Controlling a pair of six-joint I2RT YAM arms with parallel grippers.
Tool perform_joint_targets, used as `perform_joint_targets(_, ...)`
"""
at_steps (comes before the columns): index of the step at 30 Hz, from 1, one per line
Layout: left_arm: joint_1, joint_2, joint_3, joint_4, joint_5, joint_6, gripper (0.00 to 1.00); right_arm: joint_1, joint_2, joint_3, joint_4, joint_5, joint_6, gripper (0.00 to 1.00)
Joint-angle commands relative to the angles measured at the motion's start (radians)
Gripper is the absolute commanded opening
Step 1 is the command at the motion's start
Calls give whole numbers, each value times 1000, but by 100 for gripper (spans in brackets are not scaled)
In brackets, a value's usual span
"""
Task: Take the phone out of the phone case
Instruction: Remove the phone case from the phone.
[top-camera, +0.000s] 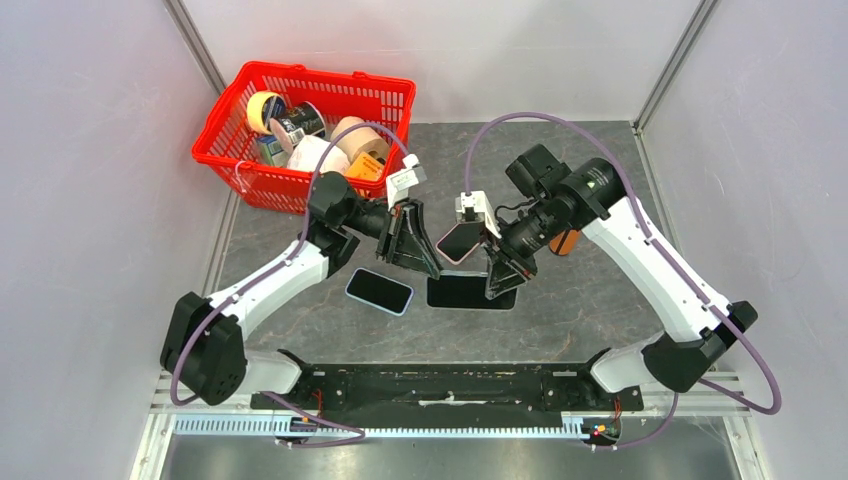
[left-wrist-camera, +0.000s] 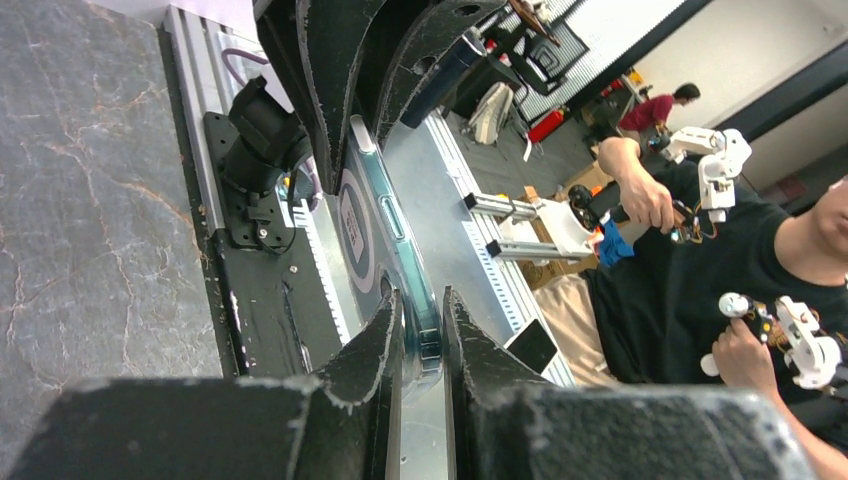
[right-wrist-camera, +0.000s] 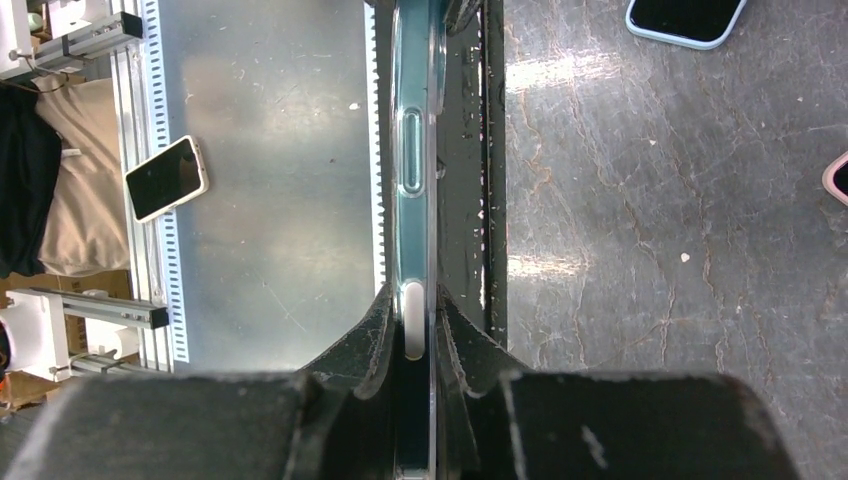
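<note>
- Target: phone (top-camera: 466, 292) at centre of the top view, seated in a clear case (right-wrist-camera: 412, 160) and spanning between both arms.
- left gripper (top-camera: 431, 270) is clenched on the case's left end. Its wrist view shows fingers (left-wrist-camera: 378, 350) pinching the edge.
- right gripper (top-camera: 499, 287) is clenched on the right end, with pads against both faces.
- blue phone (top-camera: 380, 290) lies flat on the table, just left of the target.
- pink phone (top-camera: 458, 242) sits just above centre, between the arms.
- basket (top-camera: 222, 112) is at upper left, holding tape rolls.

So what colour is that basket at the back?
The basket is bright red, an open plastic mesh. The top view shows it best.
</note>
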Motion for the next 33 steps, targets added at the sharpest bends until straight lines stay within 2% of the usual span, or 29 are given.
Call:
perform_joint_targets(1, -68, 23, 101, 77, 21, -25, 2, 18, 0, 16, 196, -17, -32, 0)
perform_joint_targets(33, -156, 111, 169, 66, 64, 10, 2, 66, -44, -1, 213, 57, -56, 0)
